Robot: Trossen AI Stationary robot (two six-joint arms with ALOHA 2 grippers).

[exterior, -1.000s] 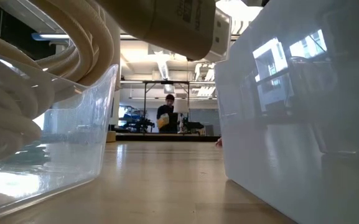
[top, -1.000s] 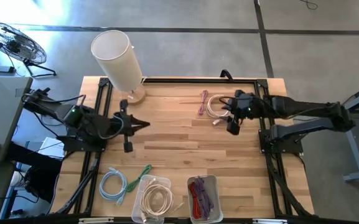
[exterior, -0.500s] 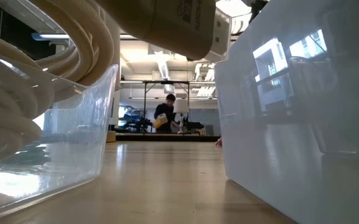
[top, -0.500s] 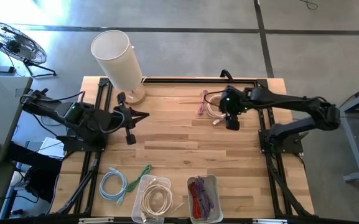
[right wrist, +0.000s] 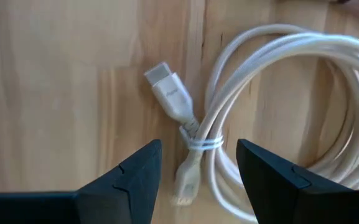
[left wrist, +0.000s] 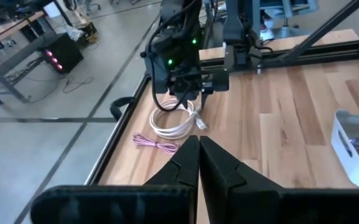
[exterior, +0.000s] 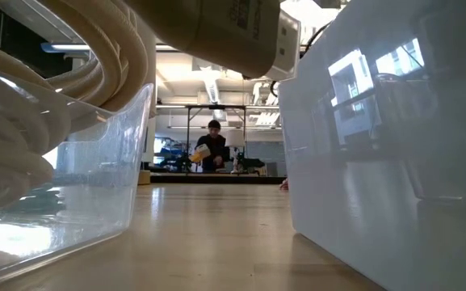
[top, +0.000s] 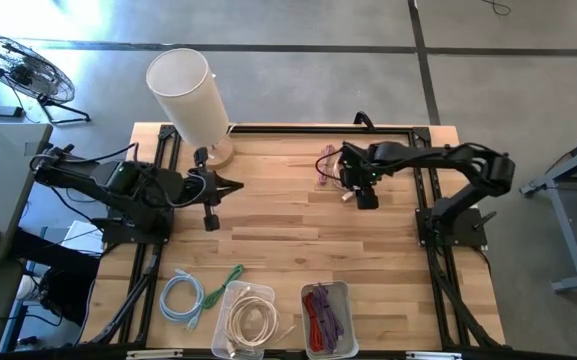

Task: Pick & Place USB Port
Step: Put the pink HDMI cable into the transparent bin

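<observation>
A coiled white USB cable (right wrist: 272,93) lies flat on the wooden table at the far right, its plug (right wrist: 168,88) pointing away from the coil. It also shows in the high view (top: 339,172) and the left wrist view (left wrist: 175,123). My right gripper (right wrist: 198,149) points down over it, open, one finger on each side of the tied strands near the plug. In the high view it (top: 353,188) hangs over the coil's near edge. My left gripper (left wrist: 199,144) is shut and empty, held over the table's left part (top: 213,192).
A thin purple cable (top: 325,165) lies just left of the white coil. A clear bin of white cables (top: 248,318) and a white bin of red and purple cables (top: 328,318) stand at the near edge, with blue (top: 180,297) and green (top: 224,279) cables beside them. A white cylinder (top: 186,92) stands far left.
My right gripper has come down and now stands over the white coil's plug end. My left gripper has shifted a little toward the far edge. The cable has stayed where it was.
</observation>
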